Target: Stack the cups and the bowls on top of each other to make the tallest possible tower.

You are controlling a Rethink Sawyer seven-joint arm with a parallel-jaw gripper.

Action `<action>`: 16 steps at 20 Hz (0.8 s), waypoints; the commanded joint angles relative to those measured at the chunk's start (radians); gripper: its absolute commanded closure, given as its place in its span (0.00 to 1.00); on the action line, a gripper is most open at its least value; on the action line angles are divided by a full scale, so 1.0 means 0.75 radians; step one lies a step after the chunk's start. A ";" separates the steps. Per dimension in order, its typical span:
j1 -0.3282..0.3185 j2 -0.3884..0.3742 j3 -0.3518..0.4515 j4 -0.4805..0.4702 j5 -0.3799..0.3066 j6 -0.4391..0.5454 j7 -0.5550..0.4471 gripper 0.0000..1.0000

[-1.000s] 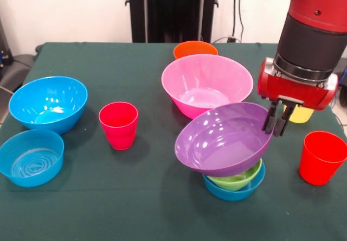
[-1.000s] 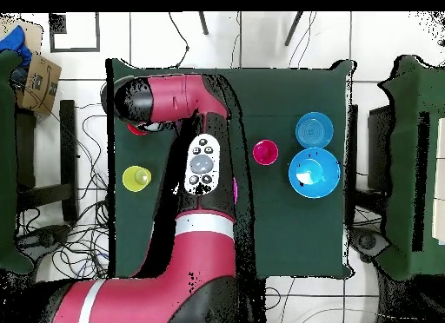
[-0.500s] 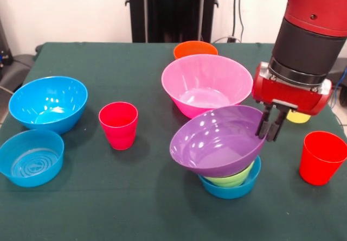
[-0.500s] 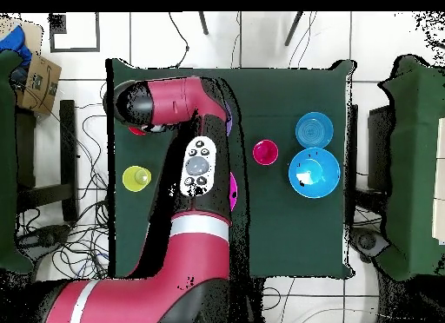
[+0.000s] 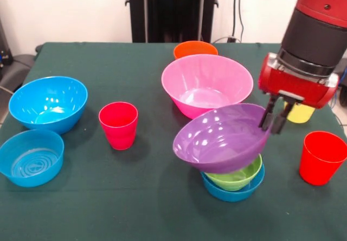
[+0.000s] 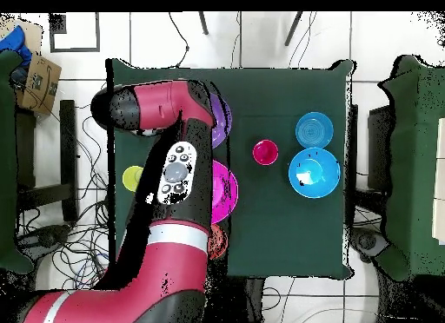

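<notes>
The purple bowl (image 5: 222,138), seen from the front, sits tilted on the lime green bowl (image 5: 236,176) nested in a small blue bowl (image 5: 234,189); the gripper (image 5: 274,122) pinches its right rim. The pink bowl (image 5: 207,84) stands just behind.

From overhead, the arm (image 6: 165,176) covers most of the purple bowl (image 6: 219,120).

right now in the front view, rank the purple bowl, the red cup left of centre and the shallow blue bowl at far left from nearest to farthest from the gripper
1. Purple bowl: at the gripper, its rim between the fingers.
2. Red cup: left of centre on the cloth.
3. Shallow blue bowl: far left, front corner.
</notes>
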 commanded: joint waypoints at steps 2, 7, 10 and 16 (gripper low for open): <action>0.034 0.039 0.019 -0.003 0.082 0.049 0.351 0.00; 0.048 0.064 0.029 -0.061 0.129 0.117 0.339 0.00; 0.059 0.081 0.023 -0.077 0.152 0.109 0.357 0.00; 0.067 0.092 -0.008 -0.094 0.176 0.112 0.342 0.00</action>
